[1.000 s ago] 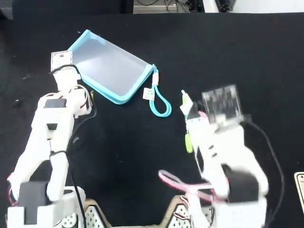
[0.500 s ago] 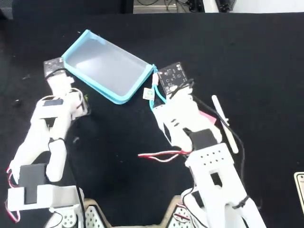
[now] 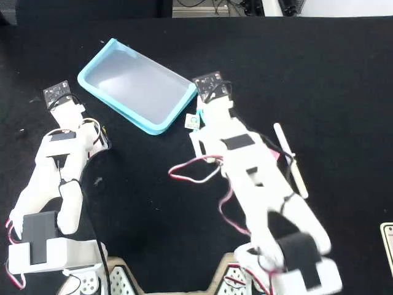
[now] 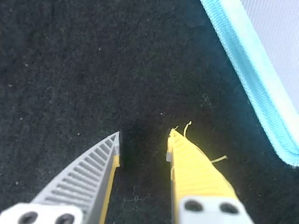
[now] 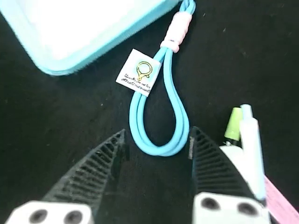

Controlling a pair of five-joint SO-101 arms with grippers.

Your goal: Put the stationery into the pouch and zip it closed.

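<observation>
The turquoise-edged translucent pouch (image 3: 132,86) lies at the back left of the black table. Its blue loop strap (image 5: 161,121) and white tag (image 5: 139,72) lie at its right corner. My right gripper (image 5: 157,140) is open, low over the table, with the end of the loop between its fingers. A green-capped pen (image 5: 233,123), a pale blue pen (image 5: 250,135) and a pink item (image 5: 280,196) lie just beside one finger. A white pen (image 3: 288,160) lies right of the right arm. My left gripper (image 4: 142,137) is open over bare cloth, close to the pouch's edge (image 4: 252,79).
The table is covered in black cloth (image 3: 153,203). A card-like object (image 3: 388,236) sits at the right edge. Red and pink cables (image 3: 190,169) hang off the right arm. The table's back edge (image 3: 245,16) runs behind the pouch.
The right arm swung left from the pens to the pouch's strap, uncovering the white pen on the table. The left arm shifted down and left, and the pouch shifted slightly left.
</observation>
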